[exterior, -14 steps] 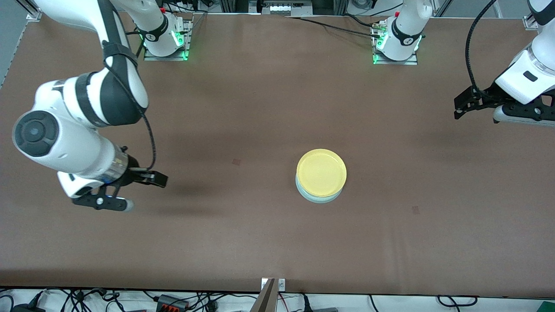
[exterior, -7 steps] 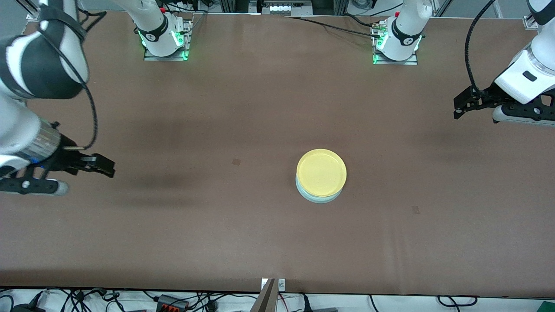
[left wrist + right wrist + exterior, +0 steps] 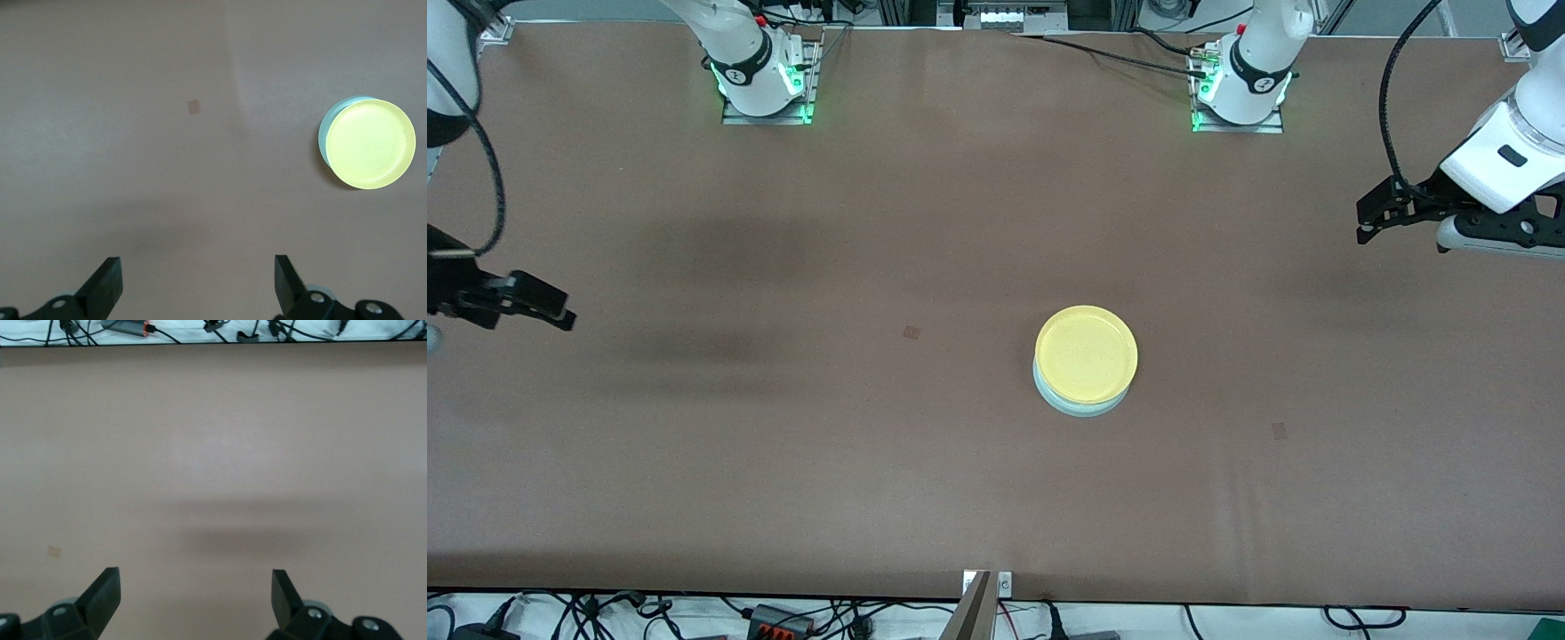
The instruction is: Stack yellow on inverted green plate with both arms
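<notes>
left gripper [image 3: 193, 283]: fingers [image 3: 107, 283] spread wide, nothing between them, only bare brown table [image 3: 871, 498] under the gap. hangs over the left arm's end of the table, well apart from the plates.

right gripper [image 3: 193, 600]: fingers [image 3: 103, 593] likewise wide and empty, bare table and a soft shadow below. in the front view only a black part at the frame's edge shows, over the right arm's end of the table.

yellow plate [image 3: 1086, 355] sits on the green plate [image 3: 1080, 407], stack near the table's middle, somewhat toward the left arm's end. slightly off centre: only a pale mint crescent of the lower plate peeks out on the side nearer the front camera. same crescent visible in the left wrist view, yellow [image 3: 370, 143] over green [image 3: 325, 130]. cannot tell from the crescent alone whether the green one is face down.

just changed: right arm pulled well back over the last second, from a spot over the table roughly midway between its end and the stack, out to the edge, most of the arm now out of frame. left arm practically where it was. stack unmoved across all three front frames.

reading: both grippers clear and empty, stack standing on its own, so placing looks finished and the arms appear to be retreating. little left to go wrong; the slight offset does not look enough to tip the top plate.

small dark square marks [image 3: 911, 332] on the table, untouched.
</notes>
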